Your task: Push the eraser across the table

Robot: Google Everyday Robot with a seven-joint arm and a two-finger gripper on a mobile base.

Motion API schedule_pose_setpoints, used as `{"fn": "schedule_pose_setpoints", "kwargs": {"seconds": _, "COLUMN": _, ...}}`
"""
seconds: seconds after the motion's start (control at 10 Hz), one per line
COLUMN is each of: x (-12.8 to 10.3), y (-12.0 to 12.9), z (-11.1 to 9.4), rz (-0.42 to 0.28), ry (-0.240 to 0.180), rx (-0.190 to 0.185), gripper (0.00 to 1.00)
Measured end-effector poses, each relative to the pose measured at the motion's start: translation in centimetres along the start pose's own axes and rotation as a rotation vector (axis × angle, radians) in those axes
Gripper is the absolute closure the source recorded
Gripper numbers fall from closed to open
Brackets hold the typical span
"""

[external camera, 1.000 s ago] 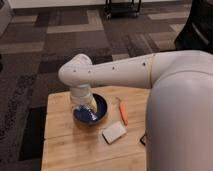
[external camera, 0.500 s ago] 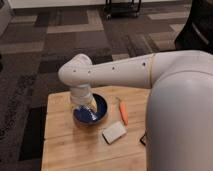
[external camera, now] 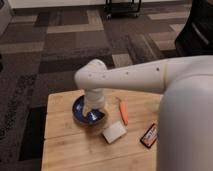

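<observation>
The eraser point(external camera: 149, 135) lies flat on the right part of the desk point(external camera: 65, 145), towards the near edge. It is a small dark block with a reddish-brown face, turned at a slant to the planks. Its right side sits just beside the broad white body of the robot point(external camera: 187, 130), which covers that corner of the desk; whether the two touch cannot be told.

To the left of the eraser, apart from it, lies a pale block point(external camera: 114, 132), flat and also slanted. Behind that block an orange carrot point(external camera: 123, 112) lies lengthwise, pointing from the back of the desk towards the front, its near end close to the pale block. Left of the carrot stands a blue bowl point(external camera: 78, 113), near the back left corner of the desk.

The white arm point(external camera: 130, 77) reaches in from the right, bends at a rounded joint above the back of the desk and turns straight down. The hand point(external camera: 95, 108) hangs at its lower end over the blue bowl, well apart from the eraser. It is partly open.

Around the desk lies carpet point(external camera: 60, 45) of dark and light patches.
</observation>
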Motion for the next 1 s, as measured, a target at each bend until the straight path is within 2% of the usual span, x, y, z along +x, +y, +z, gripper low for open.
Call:
{"fn": "schedule_pose_setpoints", "kwargs": {"seconds": 0.1, "x": 1.4, "y": -5.3, "z": -0.7, "rz": 0.143, "ry": -0.002, "rx": 0.012, "gripper": 0.35}}
{"fn": "schedule_pose_setpoints", "kwargs": {"seconds": 0.2, "x": 2.0, "y": -7.2, "z": -1.0, "rz": 0.197, "ry": -0.006, "rx": 0.022, "gripper": 0.35}}
{"fn": "schedule_pose_setpoints", "kwargs": {"seconds": 0.3, "x": 2.4, "y": -8.2, "z": -1.2, "rz": 0.227, "ry": -0.007, "rx": 0.025, "gripper": 0.35}}
{"fn": "schedule_pose_setpoints", "kwargs": {"seconds": 0.8, "x": 2.4, "y": -8.0, "z": -1.2, "rz": 0.223, "ry": -0.008, "rx": 0.024, "gripper": 0.35}}
{"fn": "schedule_pose_setpoints", "kwargs": {"seconds": 1.0, "x": 2.0, "y": -8.7, "z": -0.7, "rz": 0.240, "ry": -0.018, "rx": 0.040, "gripper": 0.35}}
